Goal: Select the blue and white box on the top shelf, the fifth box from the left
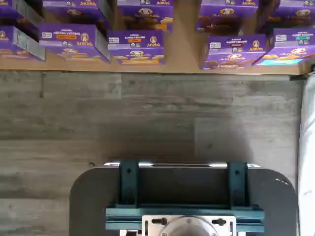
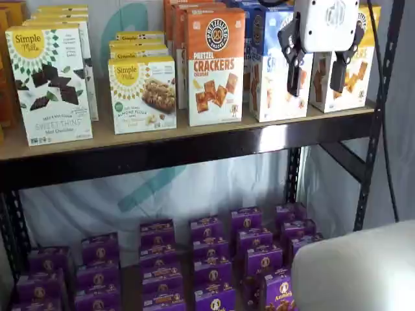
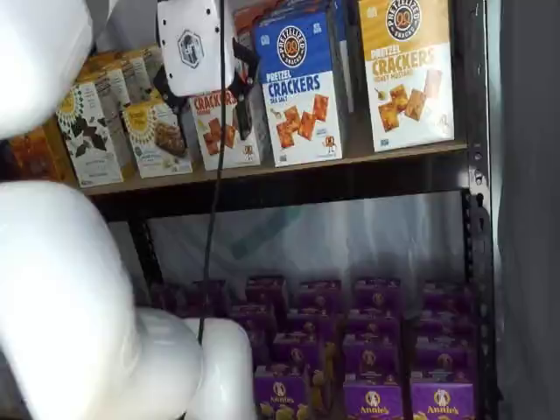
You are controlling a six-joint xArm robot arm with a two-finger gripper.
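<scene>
The blue and white box stands upright on the top shelf, between an orange cracker box and a yellow-topped white box. Its front reads clearly in a shelf view, above the shelf's dark rail. My gripper hangs in front of the shelf at box height, open, with a wide gap between its black fingers and nothing in them. One finger overlaps the blue box's right edge, the other the yellow-topped box. In a shelf view the gripper shows left of the blue box.
Simple Mills boxes fill the shelf's left part. Several purple Annie's boxes stand in rows on the low board, also seen in the wrist view. A black upright bounds the right side. The white arm fills a shelf view's left.
</scene>
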